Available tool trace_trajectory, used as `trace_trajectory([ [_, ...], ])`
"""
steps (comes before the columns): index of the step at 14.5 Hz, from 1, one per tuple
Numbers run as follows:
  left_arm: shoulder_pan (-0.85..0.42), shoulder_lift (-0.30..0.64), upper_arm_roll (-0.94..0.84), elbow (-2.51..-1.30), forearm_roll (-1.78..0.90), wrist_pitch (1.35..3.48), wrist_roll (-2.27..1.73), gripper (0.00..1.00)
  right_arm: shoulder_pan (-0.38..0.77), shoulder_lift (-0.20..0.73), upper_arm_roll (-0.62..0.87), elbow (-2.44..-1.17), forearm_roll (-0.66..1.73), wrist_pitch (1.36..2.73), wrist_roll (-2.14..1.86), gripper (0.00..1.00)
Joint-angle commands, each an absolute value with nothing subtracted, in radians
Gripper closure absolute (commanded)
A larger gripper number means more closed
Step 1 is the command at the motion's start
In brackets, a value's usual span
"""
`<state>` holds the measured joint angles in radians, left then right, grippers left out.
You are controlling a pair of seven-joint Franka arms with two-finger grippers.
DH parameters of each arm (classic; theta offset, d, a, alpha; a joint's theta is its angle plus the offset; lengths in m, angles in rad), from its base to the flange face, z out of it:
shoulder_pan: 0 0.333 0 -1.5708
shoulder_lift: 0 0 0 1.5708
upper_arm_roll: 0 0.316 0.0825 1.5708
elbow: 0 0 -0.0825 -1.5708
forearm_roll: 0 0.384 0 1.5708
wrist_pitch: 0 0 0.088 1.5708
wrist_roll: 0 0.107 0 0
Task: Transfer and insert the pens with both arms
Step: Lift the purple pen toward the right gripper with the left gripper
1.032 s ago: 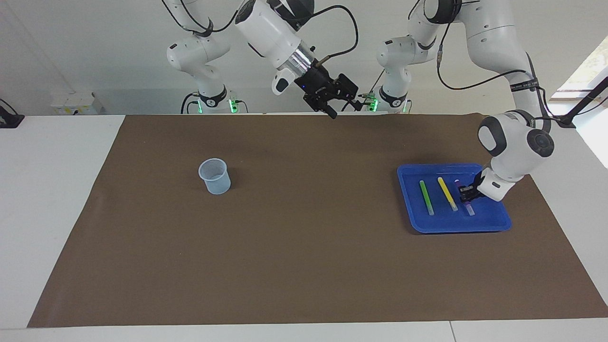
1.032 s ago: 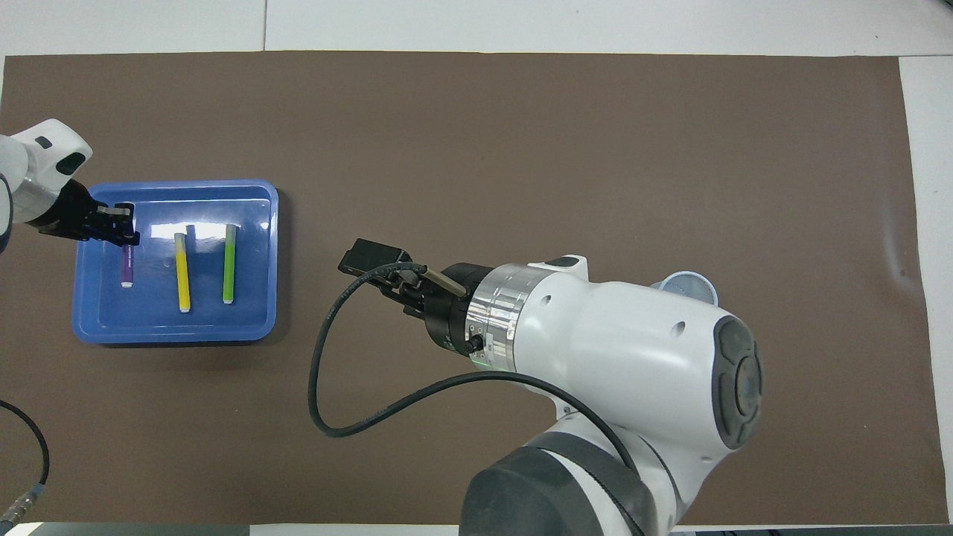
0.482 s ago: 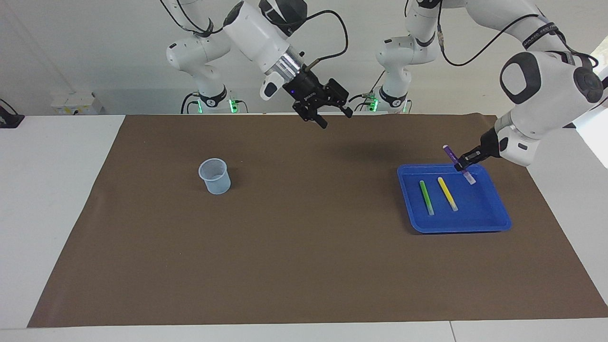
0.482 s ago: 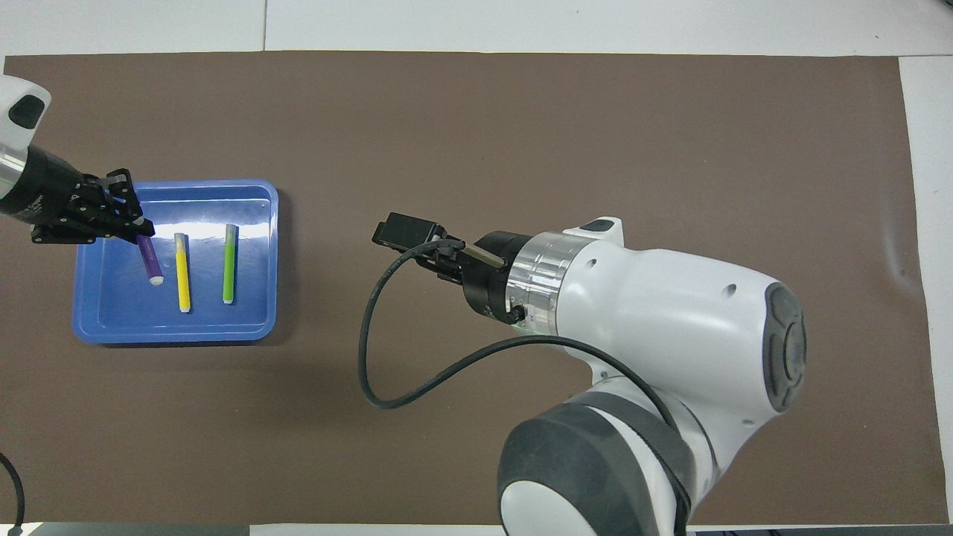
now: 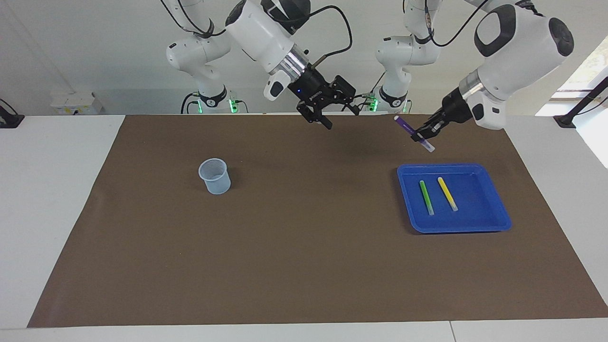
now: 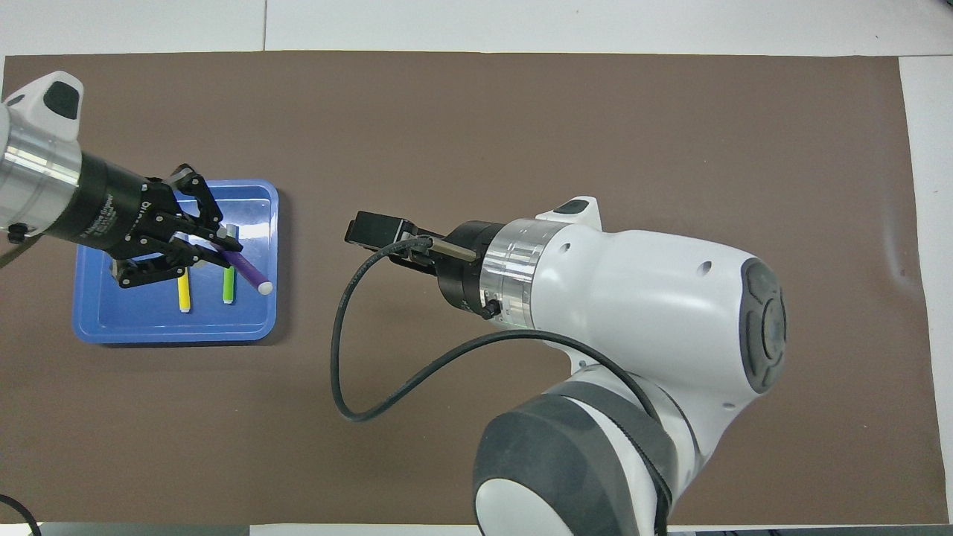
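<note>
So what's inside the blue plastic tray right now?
Two thin pens lie side by side in the blue plastic tray: a green pen and a yellow pen. In the overhead view the left gripper and its purple pen cover part of each.

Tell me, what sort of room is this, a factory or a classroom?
Most likely a robotics lab or test bench: a table under a brown mat, a blue tray of marker pens, and the left pincer holding up a purple pen.
</note>
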<state>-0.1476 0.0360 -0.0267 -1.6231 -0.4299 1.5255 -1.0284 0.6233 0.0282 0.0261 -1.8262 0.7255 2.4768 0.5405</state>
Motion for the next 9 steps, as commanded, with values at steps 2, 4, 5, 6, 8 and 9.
trace_trajectory([
  [2,-0.19,0.012,-0.02,-1.661,-0.559,1.561,-1.282,1.0,0.623,0.043,0.028,-1.777,0.718,2.461,0.537,0.0],
  [4,-0.19,-0.026,-0.02,-1.741,-0.638,1.587,-1.359,1.0,0.659,0.041,0.028,-1.784,0.716,2.457,0.538,0.0],
  [5,-0.193,-0.044,-0.021,-1.784,-0.661,1.626,-1.394,1.0,0.66,0.035,0.028,-1.801,0.716,2.454,0.537,0.0],
  [6,-0.21,-0.061,-0.021,-1.817,-0.681,1.658,-1.42,1.0,0.658,0.035,0.028,-1.802,0.718,2.448,0.538,0.0],
  [8,-0.21,-0.086,-0.02,-1.867,-0.75,1.689,-1.451,1.0,0.658,0.037,0.028,-1.792,0.718,2.448,0.548,0.0],
  [9,-0.204,-0.089,-0.02,-1.87,-0.764,1.687,-1.454,1.0,0.661,0.032,0.028,-1.795,0.716,2.448,0.548,0.0],
])
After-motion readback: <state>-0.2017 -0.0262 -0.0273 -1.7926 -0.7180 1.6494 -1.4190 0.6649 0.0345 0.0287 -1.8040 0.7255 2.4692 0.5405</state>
